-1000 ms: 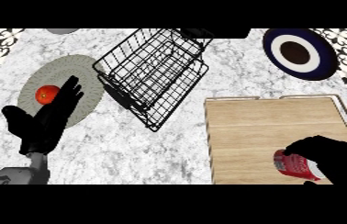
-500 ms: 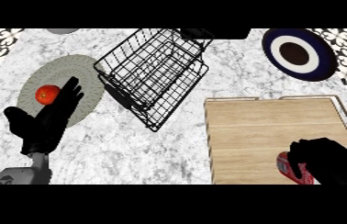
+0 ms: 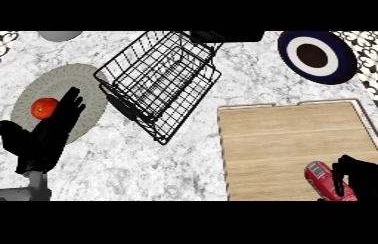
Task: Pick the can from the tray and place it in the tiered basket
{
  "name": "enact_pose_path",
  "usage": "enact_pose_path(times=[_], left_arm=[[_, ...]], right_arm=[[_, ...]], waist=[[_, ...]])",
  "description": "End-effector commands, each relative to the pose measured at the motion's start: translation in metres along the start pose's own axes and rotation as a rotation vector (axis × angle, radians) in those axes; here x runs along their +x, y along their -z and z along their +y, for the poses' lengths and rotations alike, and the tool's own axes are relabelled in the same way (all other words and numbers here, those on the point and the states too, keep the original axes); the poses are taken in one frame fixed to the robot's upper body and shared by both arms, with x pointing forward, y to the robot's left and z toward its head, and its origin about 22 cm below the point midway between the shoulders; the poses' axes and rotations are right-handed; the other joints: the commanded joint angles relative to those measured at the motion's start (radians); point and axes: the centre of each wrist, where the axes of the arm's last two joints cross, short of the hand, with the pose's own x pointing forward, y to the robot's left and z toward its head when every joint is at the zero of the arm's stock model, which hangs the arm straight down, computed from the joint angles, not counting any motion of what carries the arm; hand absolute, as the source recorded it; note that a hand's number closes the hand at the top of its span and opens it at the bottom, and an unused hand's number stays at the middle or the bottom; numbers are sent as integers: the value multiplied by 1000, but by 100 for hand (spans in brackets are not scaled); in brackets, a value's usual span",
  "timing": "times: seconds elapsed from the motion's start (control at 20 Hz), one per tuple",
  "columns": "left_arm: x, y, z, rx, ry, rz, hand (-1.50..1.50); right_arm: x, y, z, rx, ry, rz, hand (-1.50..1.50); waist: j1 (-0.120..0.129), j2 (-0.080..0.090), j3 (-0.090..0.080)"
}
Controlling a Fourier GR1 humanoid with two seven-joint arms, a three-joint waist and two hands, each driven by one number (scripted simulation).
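We are seeing the right robot hand (image 3: 357, 182), curled round the can (image 3: 317, 174), tipping it up on the tray (image 3: 295, 138).

No readable text, brand, number or sign in view. The red can (image 3: 319, 177) on the wooden tray (image 3: 288, 138) has a small pale patch near its upper end that looks like a label, but no characters can be made out on it.
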Motion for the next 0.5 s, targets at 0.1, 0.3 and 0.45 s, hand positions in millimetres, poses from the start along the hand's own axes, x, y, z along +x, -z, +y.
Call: enact_pose_path(times=[0.1,0.3,0.45], left_arm=[[-4,-4,-3,4,6,-2,0],[-4,-4,5,-11,3,7,0],[-5,-1,0,-20,8,-4,0]], right_arm=[[39,-23,-6,-280,197,319,150],[74,-39,-38,-507,450,221,150],[87,-59,-62,-599,518,161,150]], waist=[[10,2,5],[19,2,5],[22,5,4]])
